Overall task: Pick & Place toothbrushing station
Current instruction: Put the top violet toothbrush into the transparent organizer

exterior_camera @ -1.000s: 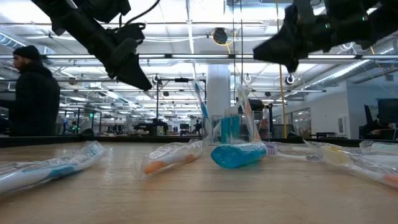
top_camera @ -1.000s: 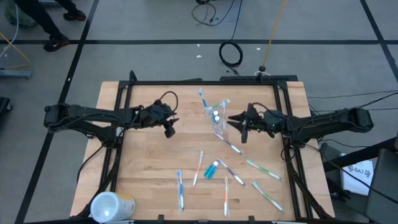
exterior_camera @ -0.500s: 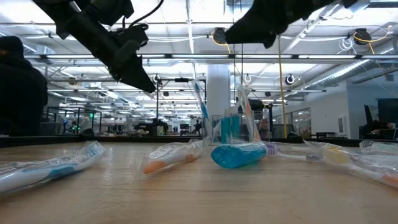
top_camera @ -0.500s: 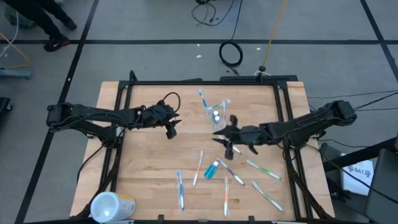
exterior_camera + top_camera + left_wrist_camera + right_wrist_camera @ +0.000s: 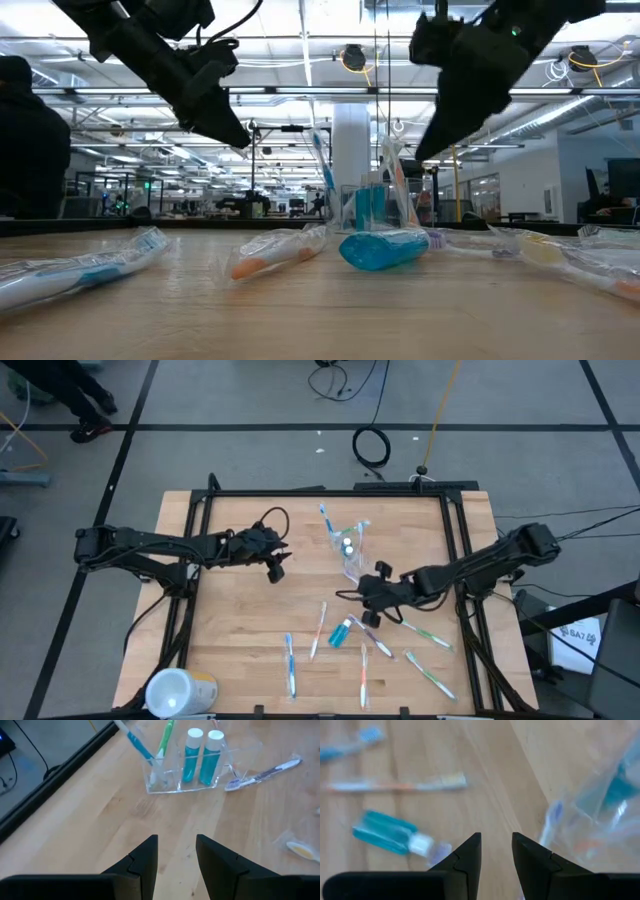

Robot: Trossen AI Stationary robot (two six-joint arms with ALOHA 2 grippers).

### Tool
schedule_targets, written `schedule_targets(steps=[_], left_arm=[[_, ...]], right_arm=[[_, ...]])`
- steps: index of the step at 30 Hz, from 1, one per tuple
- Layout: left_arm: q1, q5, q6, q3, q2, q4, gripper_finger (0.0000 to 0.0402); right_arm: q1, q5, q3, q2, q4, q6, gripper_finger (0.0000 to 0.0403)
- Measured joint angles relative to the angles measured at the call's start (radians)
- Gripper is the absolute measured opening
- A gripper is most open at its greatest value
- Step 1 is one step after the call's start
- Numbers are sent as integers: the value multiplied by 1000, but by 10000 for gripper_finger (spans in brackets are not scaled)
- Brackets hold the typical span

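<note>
Worktop (image 5: 240, 630): pale wood, matt, visible grain. Holder (image 5: 200, 775): clear glossy plastic, compartmented. Mouthwash bottle (image 5: 387, 834): clear plastic, blue liquid, white cap. Loose toothbrushes (image 5: 275, 250): in clear crinkled film wrap, shiny. Frame (image 5: 195, 560): black metal. Jaws: dark, matt plastic.

The worktop (image 5: 240, 620) is pale wood with a black frame. At lower centre lies a blue mouthwash bottle (image 5: 341, 630) with a white cap. At lower left stands a white and yellow cylinder (image 5: 178, 690). Both arms are black.
</note>
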Motion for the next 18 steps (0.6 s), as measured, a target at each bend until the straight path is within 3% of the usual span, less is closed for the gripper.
schedule_targets(steps=[8,18], left_arm=[[0,0,-92,0,0,5,141],[0,-1,-184,0,0,9,141]], right_arm=[[-50,1,-72,4,14,40,100],[-111,-1,-256,4,379,53,100]])
